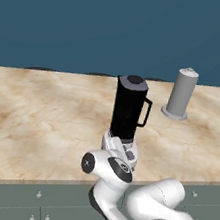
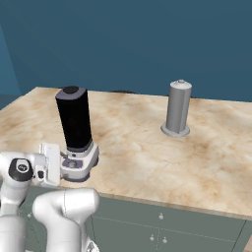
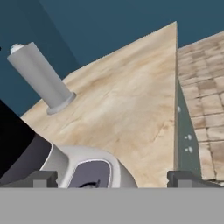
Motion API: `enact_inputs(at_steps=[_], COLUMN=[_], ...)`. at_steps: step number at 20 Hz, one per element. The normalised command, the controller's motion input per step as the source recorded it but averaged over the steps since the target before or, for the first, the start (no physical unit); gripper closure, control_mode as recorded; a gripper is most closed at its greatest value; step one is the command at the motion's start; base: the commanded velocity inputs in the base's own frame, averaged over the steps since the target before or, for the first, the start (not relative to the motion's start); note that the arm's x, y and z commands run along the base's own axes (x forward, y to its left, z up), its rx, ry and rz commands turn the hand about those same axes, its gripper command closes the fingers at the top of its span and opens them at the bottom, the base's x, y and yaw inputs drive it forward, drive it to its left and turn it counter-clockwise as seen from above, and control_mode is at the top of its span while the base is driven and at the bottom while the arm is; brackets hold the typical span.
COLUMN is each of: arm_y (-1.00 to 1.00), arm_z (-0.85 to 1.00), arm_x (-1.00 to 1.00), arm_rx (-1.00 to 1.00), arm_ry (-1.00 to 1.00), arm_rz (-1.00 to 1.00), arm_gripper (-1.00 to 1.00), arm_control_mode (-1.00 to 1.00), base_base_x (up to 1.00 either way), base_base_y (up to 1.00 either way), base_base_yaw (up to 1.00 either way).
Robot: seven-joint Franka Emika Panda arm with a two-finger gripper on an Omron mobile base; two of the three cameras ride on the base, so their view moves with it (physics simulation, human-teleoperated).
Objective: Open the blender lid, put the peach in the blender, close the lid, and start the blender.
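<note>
Left base view: the blender (image 1: 127, 116) stands near the desk's (image 1: 40, 115) front edge, the blender lid (image 1: 133, 81) seated on top.

Right base view: the gripper (image 2: 50, 165) sits beside the button panel.

Hand view: fingertips (image 3: 41, 178) spread wide; close them, then press squarely.

So the tall black blender jar with a side handle (image 1: 128, 112) stands upright on its white-grey base near the front edge of the marble counter, with the base's button panel facing the front. The small flat dark grey lid with the black round knob (image 1: 134, 81) sits flat on the jar's top, closed. Up close, the rounded base and its dark panel (image 3: 89, 173) show pretty clearly.
</note>
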Motion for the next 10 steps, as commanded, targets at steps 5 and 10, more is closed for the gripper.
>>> enact_inputs(at_steps=[5, 10], arm_y=[0.00, 0.00], arm_z=[-0.17, -0.09], arm_x=[0.12, 0.22], arm_rx=[0.00, 0.00], arm_ry=[0.00, -0.01], arm_rz=[0.10, 0.06], arm_gripper=[-1.00, -1.00], arm_control_mode=[-1.00, -1.00], base_base_x=[0.00, 0.00], base_base_y=[0.00, 0.00], base_base_yaw=[0.00, 0.00])
